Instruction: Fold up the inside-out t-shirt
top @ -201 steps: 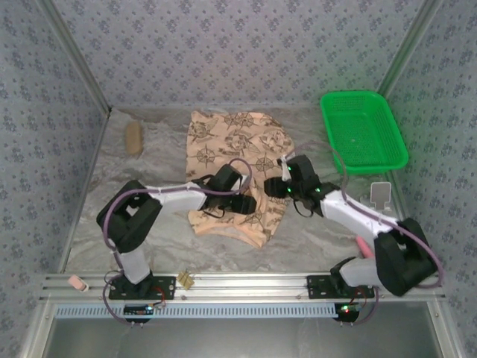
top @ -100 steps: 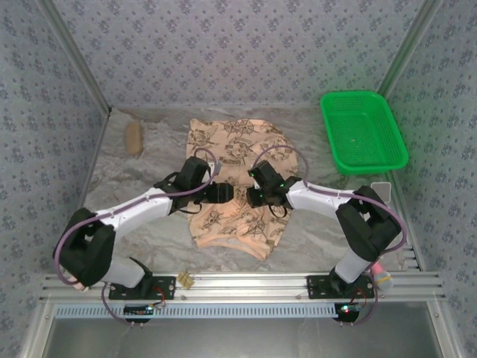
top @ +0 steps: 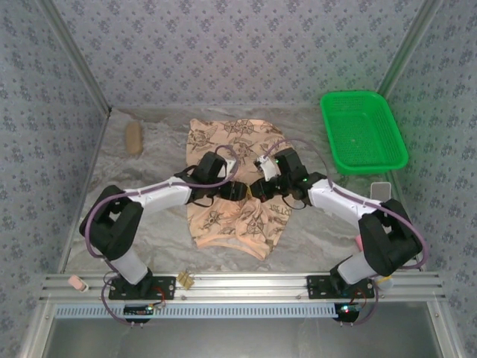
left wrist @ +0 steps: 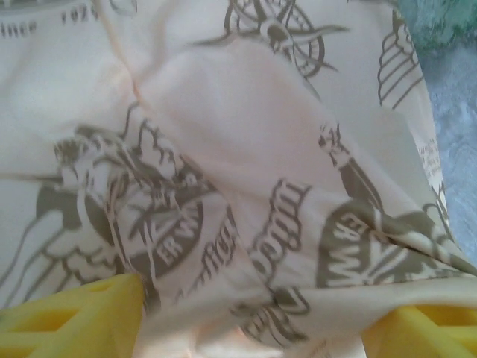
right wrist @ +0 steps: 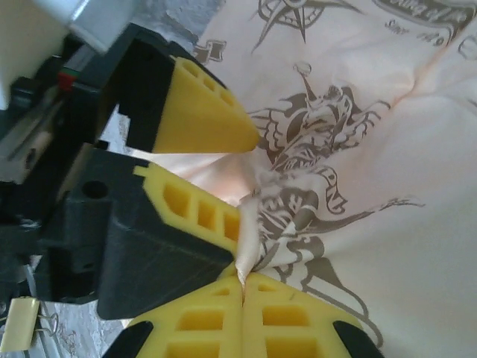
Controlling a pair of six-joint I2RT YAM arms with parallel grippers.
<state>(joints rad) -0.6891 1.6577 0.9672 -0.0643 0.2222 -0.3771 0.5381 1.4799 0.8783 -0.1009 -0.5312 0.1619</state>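
Though rumpled, one t-shirt point(top: 238, 138), one basket point(top: 362, 134)

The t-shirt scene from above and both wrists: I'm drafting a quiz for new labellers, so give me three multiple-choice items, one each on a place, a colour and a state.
1. Where is the green basket relative to the t-shirt?
A. on it
B. to its right, apart
C. to its left
2. What colour are the tool fingers?
A. red
B. blue
C. yellow
3. How is the right tool?
A. shut on a t-shirt fold
B. open over bare table
C. gripping the basket
Answers:
1 B, the basket stands by the right wall, clear of the cloth.
2 C, yellow in both wrist views.
3 A, cloth is pinched between its closed fingers.
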